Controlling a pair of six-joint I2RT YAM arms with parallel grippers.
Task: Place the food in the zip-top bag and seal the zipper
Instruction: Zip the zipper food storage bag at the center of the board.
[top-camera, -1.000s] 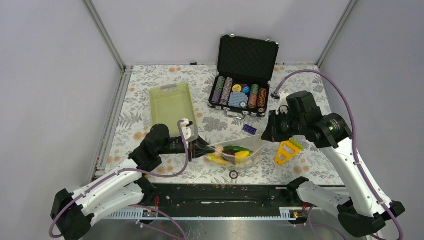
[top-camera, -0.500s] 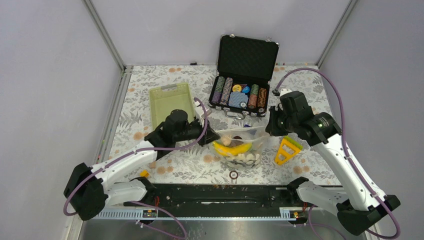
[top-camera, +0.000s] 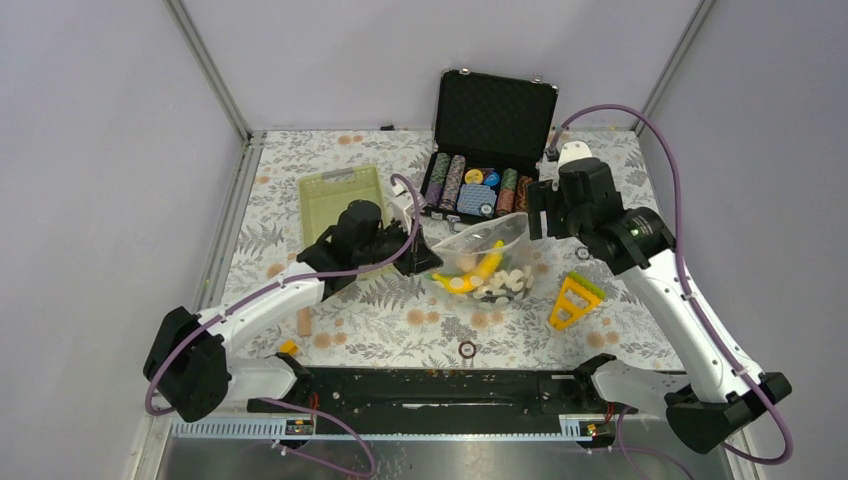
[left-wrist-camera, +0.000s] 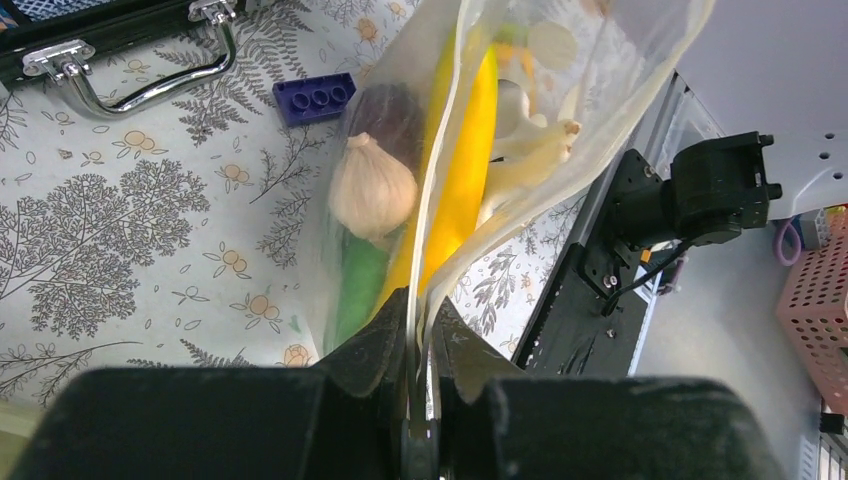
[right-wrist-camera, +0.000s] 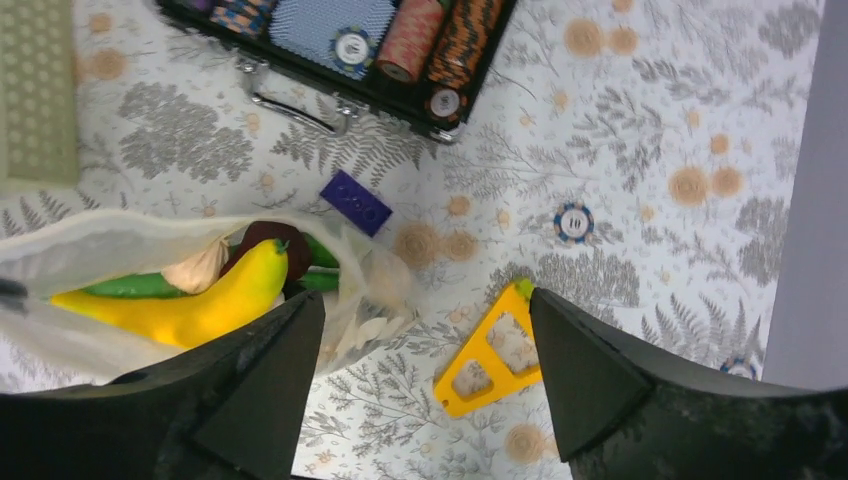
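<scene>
Yellow tool (top-camera: 574, 300) beside bag (top-camera: 492, 236), chip case (top-camera: 480, 190) behind; left hand (left-wrist-camera: 420, 335) clamps bag edge, right hand (right-wrist-camera: 425, 315) apart.

No text, brand or number can be read anywhere. The chips (right-wrist-camera: 352, 47) in the case (top-camera: 495, 105) and the loose chip (right-wrist-camera: 573, 222) on the table (right-wrist-camera: 640, 120) carry small pale marks, too blurred to make out.
</scene>
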